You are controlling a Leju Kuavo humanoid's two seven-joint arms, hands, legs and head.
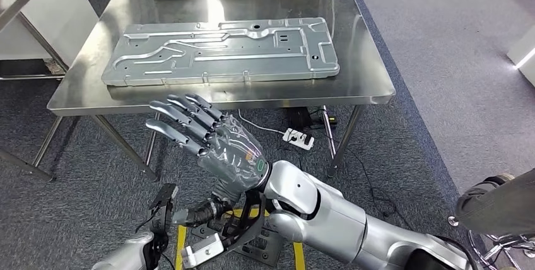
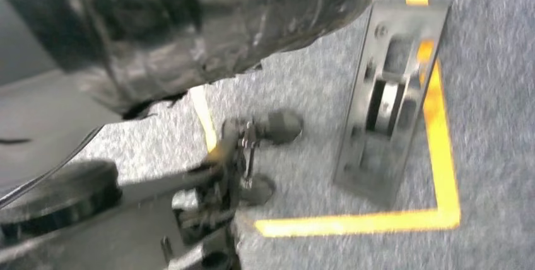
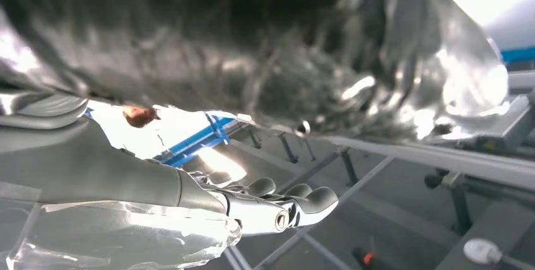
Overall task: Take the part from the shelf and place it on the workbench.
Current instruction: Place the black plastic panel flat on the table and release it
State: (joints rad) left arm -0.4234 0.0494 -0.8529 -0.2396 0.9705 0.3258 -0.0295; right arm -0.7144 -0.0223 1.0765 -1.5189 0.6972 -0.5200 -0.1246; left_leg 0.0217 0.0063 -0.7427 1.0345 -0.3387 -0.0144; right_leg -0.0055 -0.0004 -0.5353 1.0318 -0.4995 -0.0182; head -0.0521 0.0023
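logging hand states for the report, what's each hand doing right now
Left hand: low by the floor, open, holding nothing.
Right hand: open, fingers spread, holding nothing, just short of the workbench.

The pressed metal part [image 1: 221, 51] looks matt grey on the glossy brushed-steel workbench [image 1: 372, 87] above rough grey carpet [image 1: 454, 62].

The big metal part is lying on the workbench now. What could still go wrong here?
The metal part lies close to the workbench's near edge, and the right hand hangs open just below that edge; lifting it carelessly might bump the part. The cables and power strip on the floor could trip the legs.
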